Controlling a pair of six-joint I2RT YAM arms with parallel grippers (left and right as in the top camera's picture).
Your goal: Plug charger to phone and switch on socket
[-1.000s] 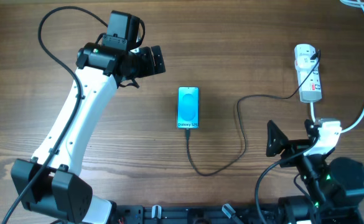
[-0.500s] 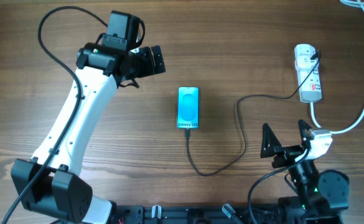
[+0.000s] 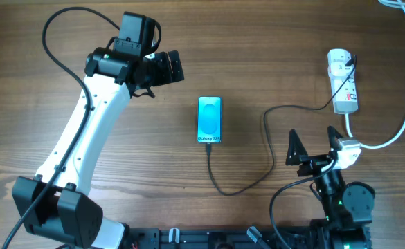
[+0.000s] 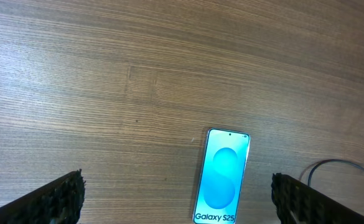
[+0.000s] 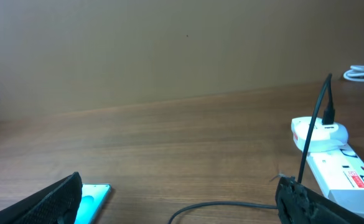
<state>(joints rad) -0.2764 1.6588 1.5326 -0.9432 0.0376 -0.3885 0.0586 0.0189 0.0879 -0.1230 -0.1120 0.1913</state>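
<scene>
The phone [image 3: 210, 120] lies flat mid-table with its cyan screen up and "Galaxy S25" at its near short edge. It also shows in the left wrist view [image 4: 222, 177] and the right wrist view [image 5: 93, 198]. The thin black charger [image 3: 267, 142] runs from the phone's near edge, loops right and rises to the white socket [image 3: 343, 83] at the far right. Its tip meets the phone's edge. My left gripper [image 3: 178, 68] is open and empty, to the far left of the phone. My right gripper [image 3: 314, 149] is open and empty, nearer than the socket, beside the cable loop.
A thick white cord [image 3: 396, 135] runs from the socket's near end, curves right and goes up the right edge. In the right wrist view the socket [image 5: 334, 155] lies right of my fingers, with the charger [image 5: 231, 206] crossing low between them.
My right gripper has drawn a little to the left and the right arm has come down lower. The left arm, phone and socket have not moved.
</scene>
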